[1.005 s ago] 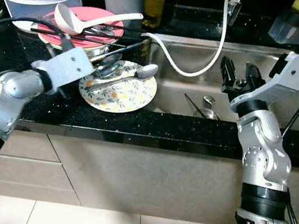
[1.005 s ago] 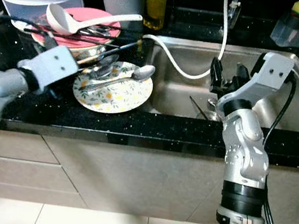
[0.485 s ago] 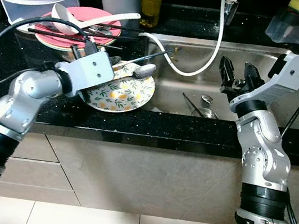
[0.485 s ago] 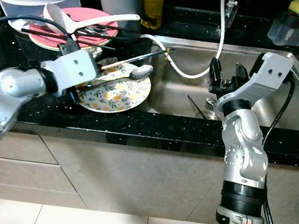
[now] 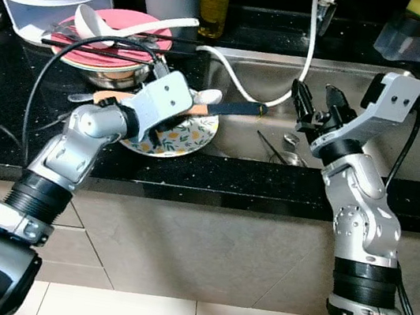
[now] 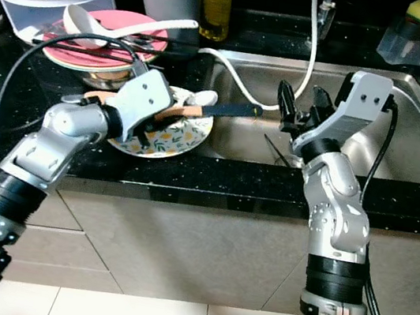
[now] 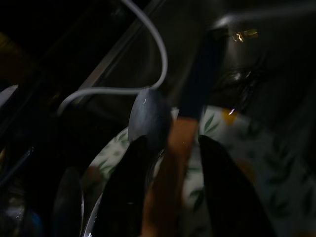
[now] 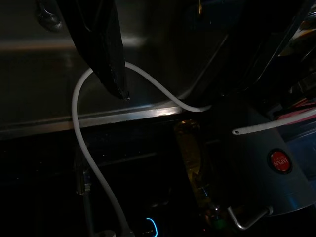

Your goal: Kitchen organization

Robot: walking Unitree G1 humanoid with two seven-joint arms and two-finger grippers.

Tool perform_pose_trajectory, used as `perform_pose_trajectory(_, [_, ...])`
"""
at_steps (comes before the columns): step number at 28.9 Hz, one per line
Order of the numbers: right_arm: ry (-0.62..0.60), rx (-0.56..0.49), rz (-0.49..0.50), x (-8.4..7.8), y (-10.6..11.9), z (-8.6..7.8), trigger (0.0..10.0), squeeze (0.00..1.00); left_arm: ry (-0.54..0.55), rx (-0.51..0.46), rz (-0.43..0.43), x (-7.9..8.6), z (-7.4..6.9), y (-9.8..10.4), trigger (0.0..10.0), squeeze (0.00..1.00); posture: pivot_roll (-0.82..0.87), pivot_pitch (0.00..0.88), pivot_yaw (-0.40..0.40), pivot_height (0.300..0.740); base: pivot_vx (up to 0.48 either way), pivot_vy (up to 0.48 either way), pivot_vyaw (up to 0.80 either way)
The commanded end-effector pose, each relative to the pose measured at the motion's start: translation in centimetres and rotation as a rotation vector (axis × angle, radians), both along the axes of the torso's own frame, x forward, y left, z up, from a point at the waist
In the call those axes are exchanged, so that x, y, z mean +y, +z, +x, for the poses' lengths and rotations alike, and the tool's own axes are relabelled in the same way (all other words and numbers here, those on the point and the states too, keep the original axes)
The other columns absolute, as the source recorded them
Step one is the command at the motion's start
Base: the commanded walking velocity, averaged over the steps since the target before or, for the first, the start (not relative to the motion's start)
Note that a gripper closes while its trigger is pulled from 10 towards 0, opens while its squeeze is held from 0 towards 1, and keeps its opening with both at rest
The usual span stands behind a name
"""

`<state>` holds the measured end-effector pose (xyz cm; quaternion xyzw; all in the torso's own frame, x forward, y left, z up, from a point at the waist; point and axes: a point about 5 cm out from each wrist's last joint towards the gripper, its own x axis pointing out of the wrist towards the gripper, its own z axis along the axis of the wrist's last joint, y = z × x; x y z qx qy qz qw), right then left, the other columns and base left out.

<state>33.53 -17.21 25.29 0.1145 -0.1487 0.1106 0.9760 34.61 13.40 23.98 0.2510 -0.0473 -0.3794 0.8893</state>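
While the robot stood at the dark table, both arms reached toward the sink [image 5: 413,86].
Left gripper [image 5: 189,110]: jaws pinched on the wooden part of a spatula [image 5: 229,109].
Spatula: its dark handle extended beyond the jaws, past the sink's rim, above a floral plate [image 5: 190,130].
Spoon [image 7: 148,116]: just beside the jaws, on the plate.
Right gripper [image 5: 317,111]: jaws spread, holding nothing, above the basin, apart from the spatula's handle.
White hose [image 5: 286,82]: between the two grippers.

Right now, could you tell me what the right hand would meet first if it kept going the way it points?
Probably the white hose draped over the sink's edge; the right hand points along it, though depth is unclear.
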Motion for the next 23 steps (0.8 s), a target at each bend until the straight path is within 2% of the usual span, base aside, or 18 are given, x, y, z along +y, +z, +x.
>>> perform_pose_trajectory(1, [0.006,0.006,-0.002,0.0,-0.1,-0.2,10.0,0.0,-0.048,0.021,-0.094,-0.4,-0.4,1.0,10.0,1.0,0.06,0.064,0.013,0.74,0.0,0.0,0.0])
perform_pose_trajectory(2, [0.007,0.006,-0.002,0.0,-0.1,-0.2,10.0,0.0,-0.061,0.02,-0.134,-0.3,-0.6,1.7,10.0,0.0,0.06,0.064,0.013,0.74,0.0,0.0,0.0])
perform_pose_trajectory(8, [0.012,0.008,0.0,0.2,-0.1,-0.1,10.0,0.0,-0.008,0.056,-0.186,1.6,-0.3,2.9,10.0,0.0,0.07,0.063,0.01,0.74,0.0,0.0,0.0])
perform_pose_trajectory(9, [0.014,0.009,0.001,0.2,-0.1,0.0,10.0,0.0,0.013,0.099,-0.2,2.6,0.2,2.6,10.0,0.0,0.07,0.062,0.007,0.74,0.0,0.0,0.0])
perform_pose_trajectory(10, [0.014,0.009,0.001,0.2,-0.1,0.0,10.0,0.0,0.013,0.099,-0.2,2.6,0.2,2.6,10.0,0.0,0.07,0.062,0.007,0.74,0.0,0.0,0.0])
perform_pose_trajectory(13, [0.022,0.007,0.001,0.4,0.0,0.2,10.0,0.0,0.024,0.208,-0.224,4.1,0.9,1.8,10.0,0.0,0.08,0.063,-0.002,0.74,0.0,0.0,0.0])
perform_pose_trajectory(17, [0.028,0.003,0.0,0.5,0.2,0.3,10.0,0.0,0.043,0.278,-0.22,5.4,1.6,1.3,10.0,0.0,0.08,0.064,0.0,0.74,0.0,0.0,0.0])
perform_pose_trajectory(18, [0.028,0.001,0.0,0.5,0.2,0.3,10.0,0.0,0.053,0.3,-0.213,5.9,1.8,1.3,10.0,0.28,0.08,0.064,0.0,0.74,0.0,0.0,0.0])
perform_pose_trajectory(19, [0.027,0.001,-0.001,0.5,0.2,0.3,10.0,0.0,0.059,0.315,-0.208,6.2,2.0,1.3,10.0,0.28,0.08,0.064,0.0,0.74,0.0,0.0,0.0])
perform_pose_trajectory(20, [0.027,0.0,0.0,0.5,0.2,0.3,10.0,0.0,0.055,0.332,-0.211,6.4,2.1,1.3,10.0,0.51,0.08,0.067,0.003,0.74,0.0,0.0,0.0])
perform_pose_trajectory(23, [0.022,0.002,0.0,0.4,0.1,0.1,10.0,0.0,0.04,0.382,-0.199,6.9,2.3,1.1,10.0,0.5,0.07,0.074,0.015,0.74,0.0,0.0,0.0])
